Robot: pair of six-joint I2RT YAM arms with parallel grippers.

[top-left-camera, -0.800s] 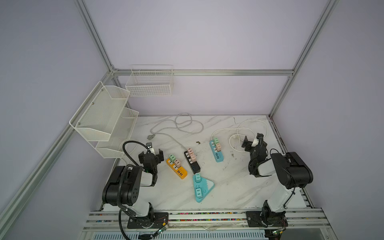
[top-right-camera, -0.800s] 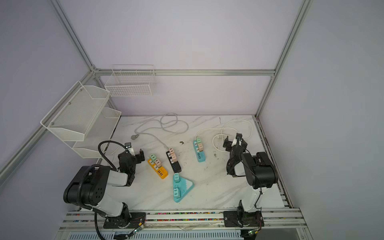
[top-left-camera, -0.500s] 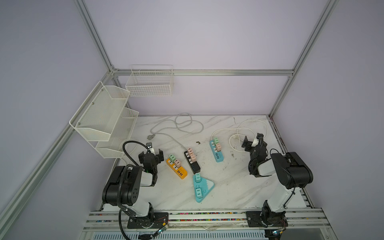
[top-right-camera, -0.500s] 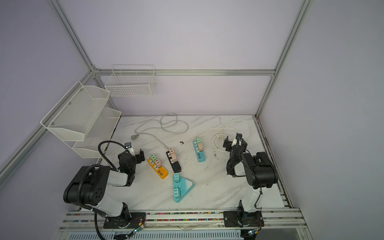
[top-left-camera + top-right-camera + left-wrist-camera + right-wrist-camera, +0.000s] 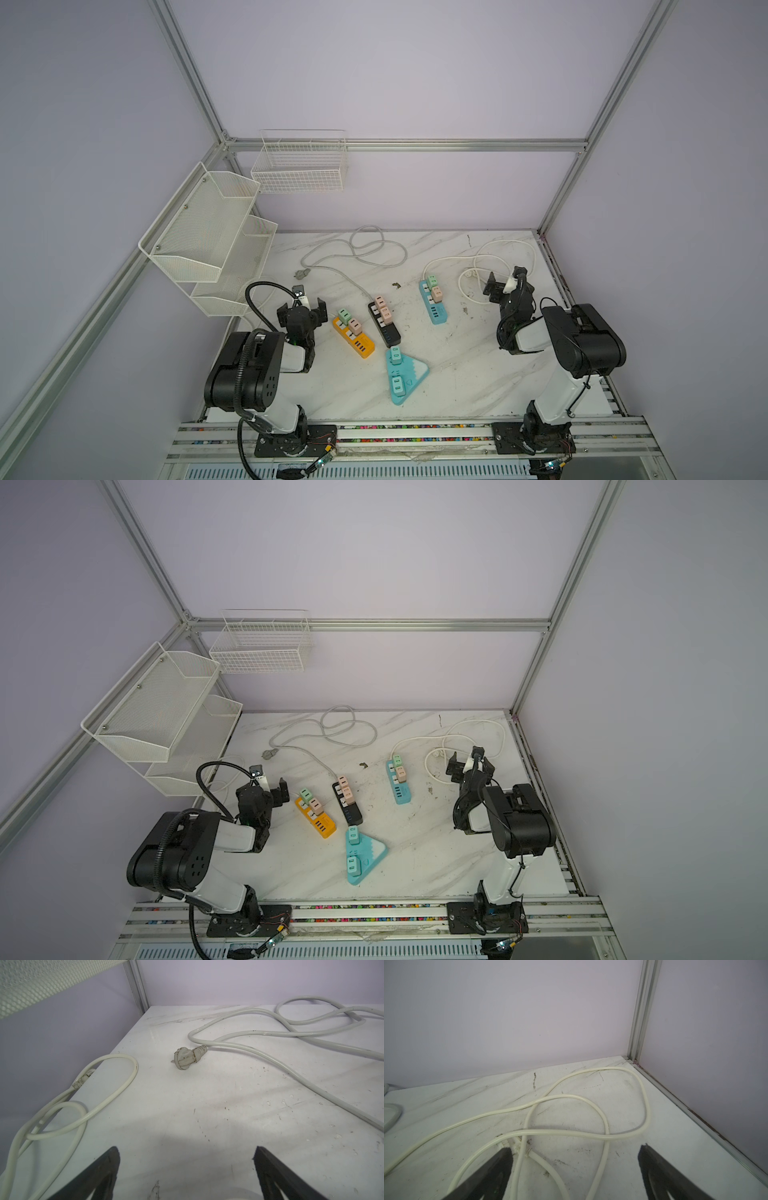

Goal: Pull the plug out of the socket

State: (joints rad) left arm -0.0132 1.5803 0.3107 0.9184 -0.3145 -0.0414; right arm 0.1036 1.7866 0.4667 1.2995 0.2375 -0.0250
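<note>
**Both claws released, every plug still seated**

Nearest the rail (image 5: pixel 415 432), the teal triangular strip (image 5: pixel 409 374) lies on the desk (image 5: pixel 478 374) with two mint plugs (image 5: pixel 398 384) seated in it. It sits between the two arms and apart from both. Just behind it, the orange strip (image 5: pixel 361 347) runs slantwise with its far end toward the left arm. The green plug (image 5: pixel 344 316) and pink plug (image 5: pixel 354 326) stand in that far end. The left claw (image 5: pixel 301 308) hangs just beside it, spread wide and holding nothing, pointing away from the rail. So the green plug lies off to its right, not between its fingers. The black strip (image 5: pixel 388 330) alongside carries pale pink plugs (image 5: pixel 384 309) too. Farther back, the blue strip (image 5: pixel 436 311) holds two more. The right claw (image 5: pixel 505 286), likewise spread and empty, hovers over the white cable (image 5: pixel 571 1134), well to that strip's right. By my reading the left arm is nearer a seated plug, and it would need to turn right and close across the strip's long axis
</note>
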